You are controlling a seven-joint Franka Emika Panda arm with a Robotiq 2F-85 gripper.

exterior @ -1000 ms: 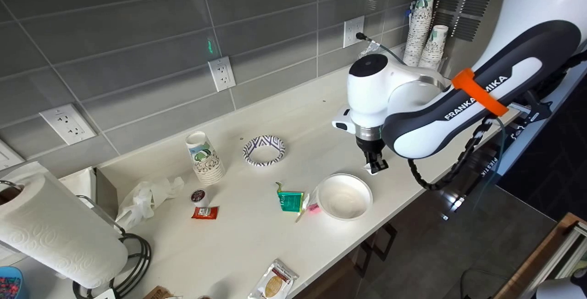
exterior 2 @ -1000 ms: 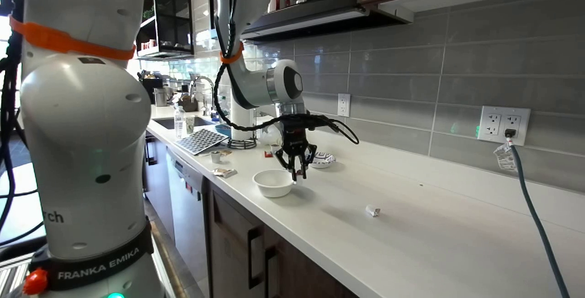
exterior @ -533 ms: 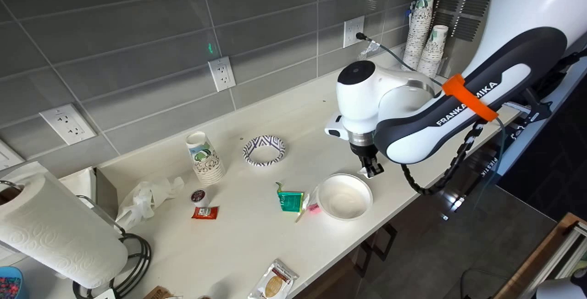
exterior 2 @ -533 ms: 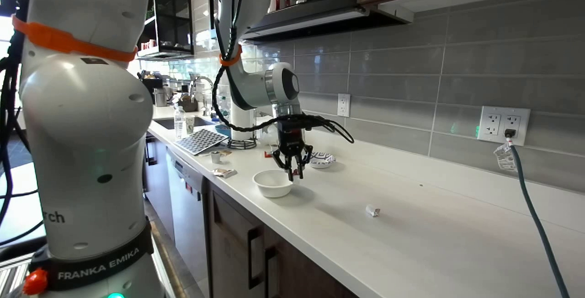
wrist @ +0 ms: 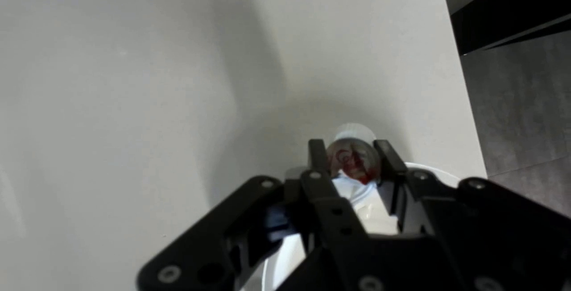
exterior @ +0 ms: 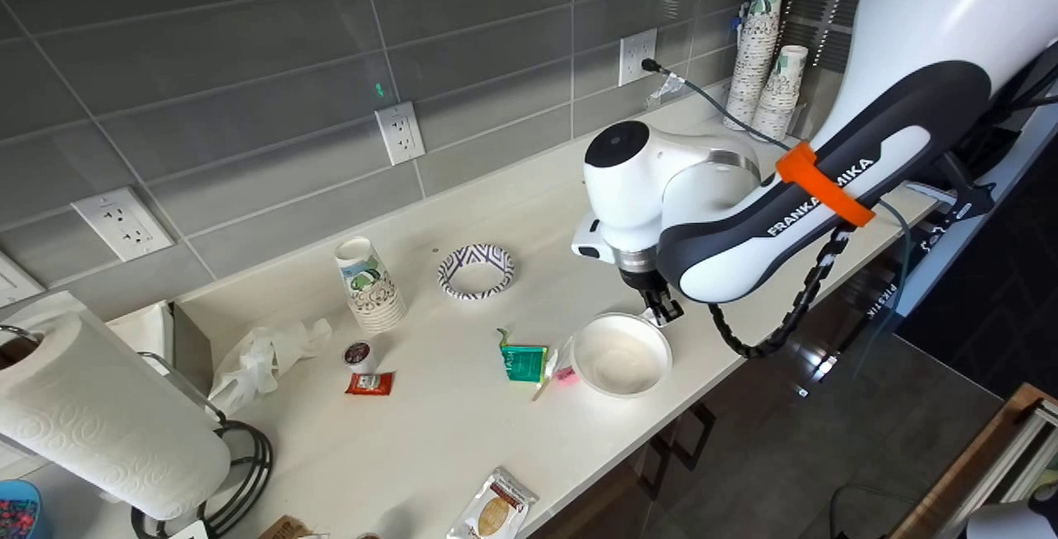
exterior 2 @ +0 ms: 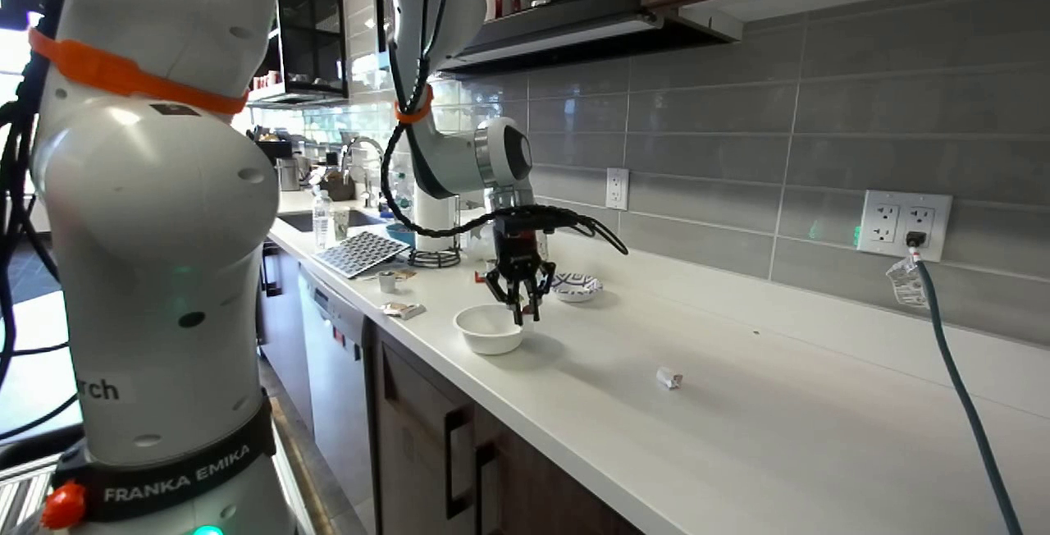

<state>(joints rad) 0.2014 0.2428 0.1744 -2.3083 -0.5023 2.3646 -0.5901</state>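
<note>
Small round red-and-white wrapped piece (wrist: 355,161) is pinched in near-closed black gripper (wrist: 350,150) | likely light, slick; best gripped mid-body | white bowl (wrist: 379,219) seen at wrist-view six o'clock

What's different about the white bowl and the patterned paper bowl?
The white bowl is plain; the patterned paper bowl has a dark zigzag print. The white bowl looks deeper, the patterned paper bowl shallower. The white bowl is by the gripper; the patterned paper bowl is nearer the tiled wall. Both are round and sit open-side up on the counter.
</note>
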